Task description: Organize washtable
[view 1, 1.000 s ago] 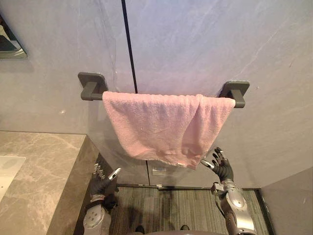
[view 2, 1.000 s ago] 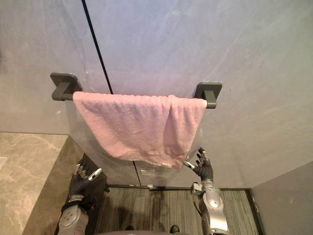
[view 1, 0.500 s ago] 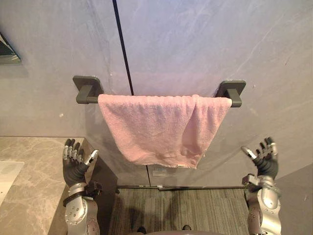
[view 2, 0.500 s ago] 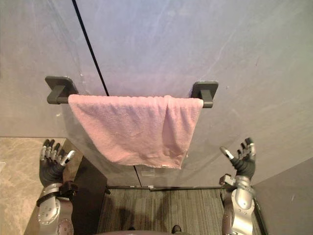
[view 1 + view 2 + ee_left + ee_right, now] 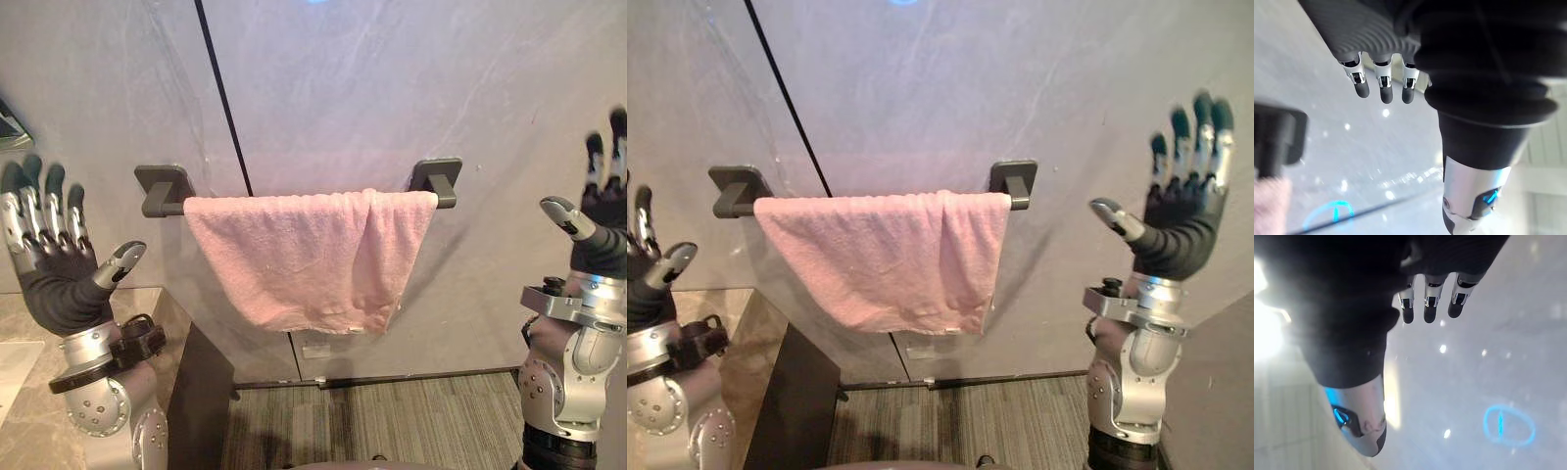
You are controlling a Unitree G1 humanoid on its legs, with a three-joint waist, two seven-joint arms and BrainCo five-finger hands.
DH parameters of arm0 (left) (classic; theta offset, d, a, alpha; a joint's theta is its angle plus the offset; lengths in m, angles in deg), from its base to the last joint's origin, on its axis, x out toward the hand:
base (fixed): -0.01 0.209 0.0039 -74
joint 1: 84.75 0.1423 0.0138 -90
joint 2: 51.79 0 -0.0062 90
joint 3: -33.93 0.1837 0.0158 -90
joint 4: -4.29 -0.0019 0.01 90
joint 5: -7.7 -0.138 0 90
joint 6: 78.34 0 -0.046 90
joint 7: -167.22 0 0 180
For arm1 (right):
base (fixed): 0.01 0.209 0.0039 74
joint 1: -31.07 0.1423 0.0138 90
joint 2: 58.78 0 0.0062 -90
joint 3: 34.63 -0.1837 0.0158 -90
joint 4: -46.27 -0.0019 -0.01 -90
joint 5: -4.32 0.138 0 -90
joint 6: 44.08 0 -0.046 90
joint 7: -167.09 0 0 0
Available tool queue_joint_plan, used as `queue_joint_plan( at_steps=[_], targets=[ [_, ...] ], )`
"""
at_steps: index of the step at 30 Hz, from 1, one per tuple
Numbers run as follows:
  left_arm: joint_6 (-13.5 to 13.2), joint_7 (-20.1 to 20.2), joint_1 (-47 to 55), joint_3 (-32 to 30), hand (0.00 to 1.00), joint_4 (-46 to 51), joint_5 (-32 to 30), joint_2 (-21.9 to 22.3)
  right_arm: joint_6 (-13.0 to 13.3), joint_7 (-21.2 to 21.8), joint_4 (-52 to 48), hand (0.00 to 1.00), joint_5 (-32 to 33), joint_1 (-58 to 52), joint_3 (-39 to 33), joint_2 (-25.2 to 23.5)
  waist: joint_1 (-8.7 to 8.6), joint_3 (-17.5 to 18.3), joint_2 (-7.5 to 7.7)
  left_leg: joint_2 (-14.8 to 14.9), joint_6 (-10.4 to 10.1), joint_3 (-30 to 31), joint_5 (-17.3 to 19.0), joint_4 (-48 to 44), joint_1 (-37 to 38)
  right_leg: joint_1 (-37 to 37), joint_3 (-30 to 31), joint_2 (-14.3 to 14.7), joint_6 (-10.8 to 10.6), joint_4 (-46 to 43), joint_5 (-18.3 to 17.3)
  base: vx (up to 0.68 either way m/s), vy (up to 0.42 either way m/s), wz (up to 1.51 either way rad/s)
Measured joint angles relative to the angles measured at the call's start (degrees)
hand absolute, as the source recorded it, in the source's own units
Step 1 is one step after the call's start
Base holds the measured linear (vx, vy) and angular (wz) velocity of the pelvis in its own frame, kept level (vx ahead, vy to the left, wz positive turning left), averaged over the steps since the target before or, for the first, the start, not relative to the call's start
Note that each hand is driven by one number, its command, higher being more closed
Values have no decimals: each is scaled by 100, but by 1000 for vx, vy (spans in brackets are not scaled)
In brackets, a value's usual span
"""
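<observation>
Left hand (image 5: pixel 59 284), right hand (image 5: pixel 1181 230), grey wall (image 5: pixel 392 88)

A pink towel (image 5: pixel 309 255) hangs draped over a dark grey towel bar (image 5: pixel 162 191) on the wall, spread flat at its left, doubled in a fold near its right end
</observation>
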State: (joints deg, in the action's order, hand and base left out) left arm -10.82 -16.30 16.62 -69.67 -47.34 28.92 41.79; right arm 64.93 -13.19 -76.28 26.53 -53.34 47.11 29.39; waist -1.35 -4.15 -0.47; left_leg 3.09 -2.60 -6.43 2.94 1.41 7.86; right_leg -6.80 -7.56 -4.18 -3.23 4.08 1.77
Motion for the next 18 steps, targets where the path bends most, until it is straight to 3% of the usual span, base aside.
queue_joint_plan(
  at_steps=[6,8,13,18],
  targets=[
    [-42,955,-293,1625,0,215,808,-783,38,821,-3,0,849,432,1871,318,57,16,-1,-2,2,-5,-1,-1,22,-18,6,1,0,-6,2,-5,-2,0],
    [21,1368,-300,2112,0,120,1169,-1083,-132,1155,62,0,1147,431,2403,511,53,17,0,-6,2,-7,-1,0,58,-54,9,-1,0,-6,2,0,0,0],
    [248,1961,-338,2717,0,-430,1441,-1490,-427,1650,376,0,1528,420,2889,928,47,37,8,-2,4,-21,-1,1,107,-91,34,4,3,-5,9,-51,-11,-2],
    [388,2194,-336,3165,0,-1072,1467,-1749,-622,1820,942,0,1671,305,3193,1238,48,39,10,1,4,-76,-1,8,104,-63,92,8,2,5,21,-35,-9,-5]
  ],
)
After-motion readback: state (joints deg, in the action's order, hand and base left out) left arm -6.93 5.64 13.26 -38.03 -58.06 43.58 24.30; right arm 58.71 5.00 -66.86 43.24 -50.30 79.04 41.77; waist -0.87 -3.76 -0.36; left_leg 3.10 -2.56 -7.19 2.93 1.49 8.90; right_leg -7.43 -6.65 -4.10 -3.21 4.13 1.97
